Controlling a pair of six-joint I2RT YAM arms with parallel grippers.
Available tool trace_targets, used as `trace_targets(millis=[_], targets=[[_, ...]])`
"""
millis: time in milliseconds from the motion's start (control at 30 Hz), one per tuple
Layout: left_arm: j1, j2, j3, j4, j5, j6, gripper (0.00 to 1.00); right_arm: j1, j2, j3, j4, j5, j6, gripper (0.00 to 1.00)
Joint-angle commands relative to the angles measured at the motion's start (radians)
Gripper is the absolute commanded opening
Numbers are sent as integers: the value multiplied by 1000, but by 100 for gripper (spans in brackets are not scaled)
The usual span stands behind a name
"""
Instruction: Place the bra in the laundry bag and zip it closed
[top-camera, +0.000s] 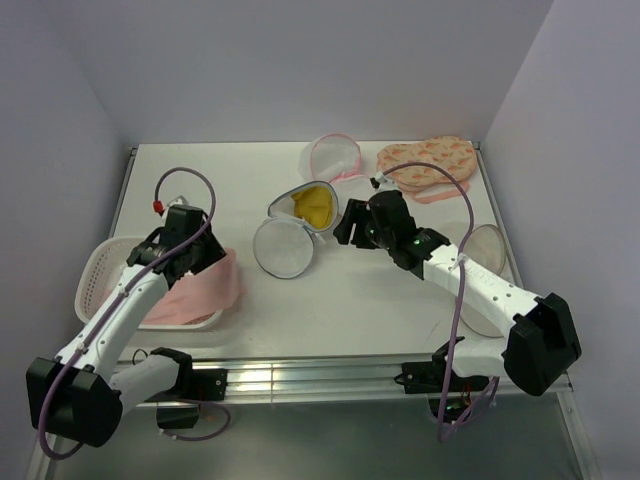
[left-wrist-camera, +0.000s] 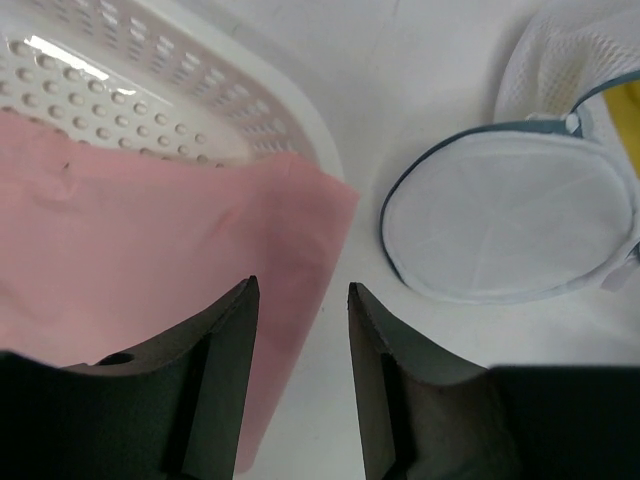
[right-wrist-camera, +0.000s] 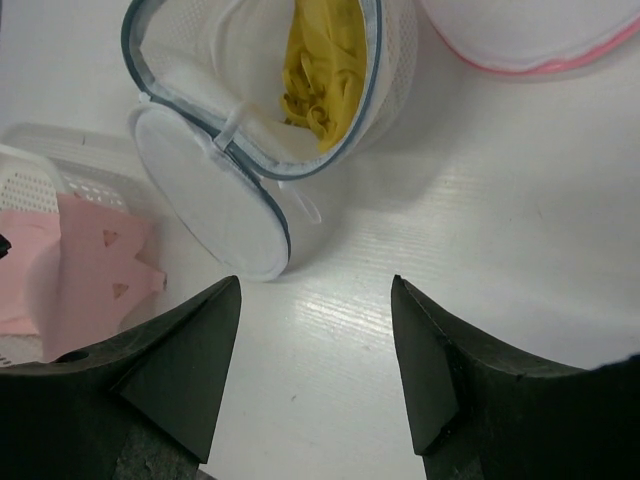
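high above the table (top-camera: 350, 300), looking down: laundry bag (top-camera: 283, 247) near the middle, lying open like a shell, one white dome flat, the other tipped up. yellow bra (top-camera: 315, 205) tucked inside the tipped-up half. right gripper (top-camera: 347, 228) just beside the bag, on its right side. left gripper (top-camera: 207, 255) further off to the left, over a pink cloth (top-camera: 200, 292) hanging out of a white basket (top-camera: 95, 275). at the back, a pink-rimmed mesh bag (top-camera: 337, 157) and a peach padded piece (top-camera: 428, 163), only the peach piece well apart from the open bag.

on the left wrist: fingers (left-wrist-camera: 225, 380) part open, a clear gap, nothing between them. pink cloth and basket rim below. flat dome of the laundry bag off to the right, not touched.

on the right wrist: fingers (right-wrist-camera: 190, 370) spread wide, holding nothing. open laundry bag straight ahead, bra inside, grey zip (right-wrist-camera: 377, 60) rim parted, not done up. zip pull too small to pick out for sure.

by the look of it, first part done: bra in the bag. left to do: fold the two domes together, then pull the zip shut.
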Motion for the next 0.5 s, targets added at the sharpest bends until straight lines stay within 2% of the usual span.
trace_targets(millis=[0,200,467], targets=[[-44,-54,5,-35,-55,-30,47,4,-43,-21,45,-22,4,69],[-189,-24,38,-121,-176,-47,47,4,-77,-59,52,-37,2,69],[-300,70,98,-211,-285,-56,41,4,-112,-70,42,-33,1,68]])
